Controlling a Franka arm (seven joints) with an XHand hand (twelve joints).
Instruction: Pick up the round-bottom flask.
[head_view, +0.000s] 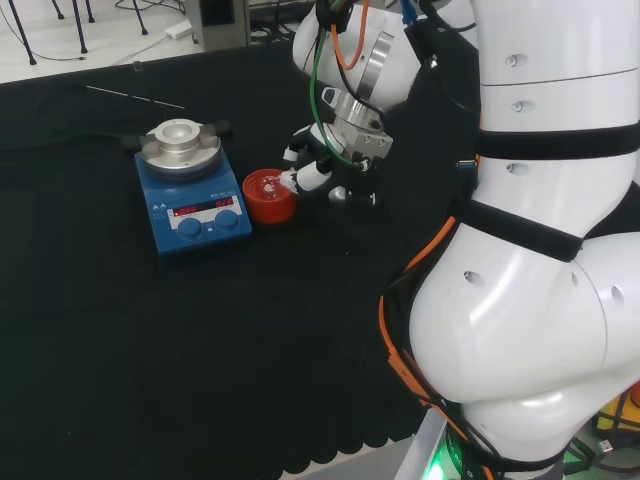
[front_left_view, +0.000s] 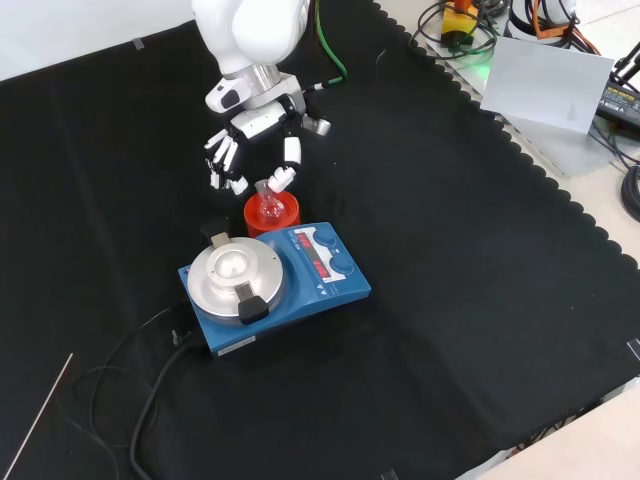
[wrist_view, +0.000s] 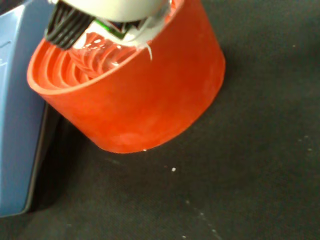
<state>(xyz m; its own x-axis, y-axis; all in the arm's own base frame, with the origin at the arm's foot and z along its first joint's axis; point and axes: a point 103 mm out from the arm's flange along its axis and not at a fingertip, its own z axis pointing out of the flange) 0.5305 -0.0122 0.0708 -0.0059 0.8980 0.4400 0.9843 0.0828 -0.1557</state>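
From my remote station, I see the round-bottom flask (front_left_view: 269, 207), clear glass and hard to make out, seated in its red ribbed stand (front_left_view: 272, 216) just above centre-left in the front view. Its neck rises from the bulb, tilted slightly toward the upper left of that frame. In the head view the flask (head_view: 268, 187) shows as a pale glint atop the stand (head_view: 268, 197), left of centre. In the wrist view, glass reflections (wrist_view: 102, 52) sit inside the stand's (wrist_view: 145, 100) ribbed hollow.

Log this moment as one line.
phase: reaching | hand: open, above flask | flask: seated in red stand beside stirrer | lifted: no
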